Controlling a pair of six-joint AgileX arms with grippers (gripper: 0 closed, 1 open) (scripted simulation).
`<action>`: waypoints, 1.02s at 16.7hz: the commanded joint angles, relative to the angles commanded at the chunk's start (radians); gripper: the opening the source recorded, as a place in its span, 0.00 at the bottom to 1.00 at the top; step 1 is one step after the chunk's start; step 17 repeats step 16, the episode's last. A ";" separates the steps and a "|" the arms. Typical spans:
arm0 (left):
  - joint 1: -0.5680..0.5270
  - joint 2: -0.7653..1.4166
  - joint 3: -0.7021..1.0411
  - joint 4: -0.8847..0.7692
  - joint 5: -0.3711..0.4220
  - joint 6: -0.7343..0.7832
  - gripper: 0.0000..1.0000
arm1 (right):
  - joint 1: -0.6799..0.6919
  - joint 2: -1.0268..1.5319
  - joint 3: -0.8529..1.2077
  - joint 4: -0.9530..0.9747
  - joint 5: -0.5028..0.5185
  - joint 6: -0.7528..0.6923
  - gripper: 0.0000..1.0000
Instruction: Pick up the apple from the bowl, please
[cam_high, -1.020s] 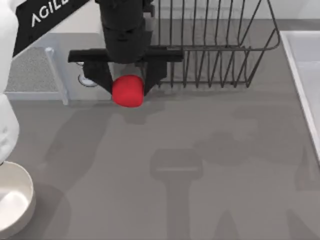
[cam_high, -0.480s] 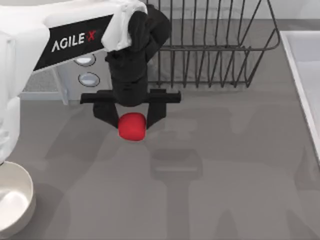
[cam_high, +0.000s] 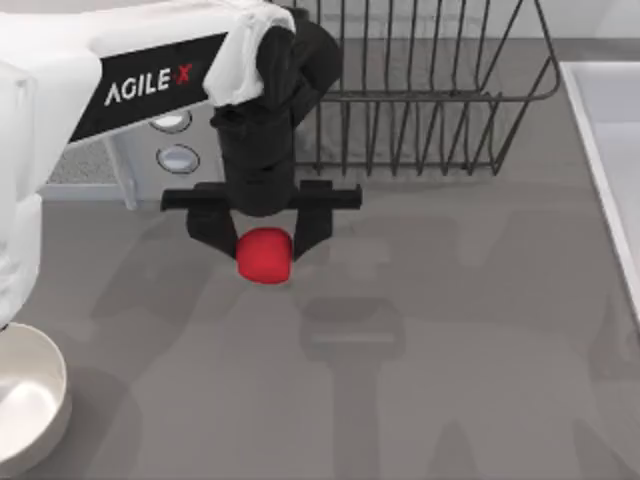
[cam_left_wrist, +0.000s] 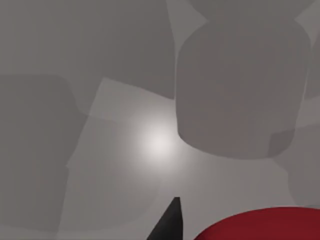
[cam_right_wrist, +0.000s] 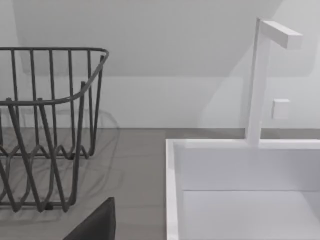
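Note:
The bright-red apple (cam_high: 264, 256) hangs above the grey table, left of its middle, with my left gripper (cam_high: 263, 248) shut on it from both sides. In the left wrist view the apple (cam_left_wrist: 260, 226) shows as a red curve beside one black fingertip (cam_left_wrist: 170, 224), with the table far below. The off-white bowl (cam_high: 57, 396) sits at the table's front left corner, well apart from the apple, and its pale inside holds nothing I can see. One dark finger (cam_right_wrist: 96, 225) of my right arm shows in the right wrist view.
A black wire dish rack (cam_high: 430, 100) stands at the back, just behind the left gripper. A white sink (cam_high: 615, 150) with a faucet (cam_right_wrist: 257, 80) borders the right side. A pale panel with round knobs (cam_high: 178, 158) lies at the back left.
My left gripper has carried the apple away from the rack toward the table's front and slightly right. It has barely moved over the last half second.

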 joint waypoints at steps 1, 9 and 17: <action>0.000 0.000 0.000 0.000 0.000 0.000 0.30 | 0.000 0.000 0.000 0.000 0.000 0.000 1.00; 0.000 0.000 0.000 0.000 0.000 0.000 0.90 | 0.000 0.000 0.000 0.000 0.000 0.000 1.00; 0.000 0.000 0.000 0.000 0.000 0.000 1.00 | 0.000 0.000 0.000 0.000 0.000 0.000 1.00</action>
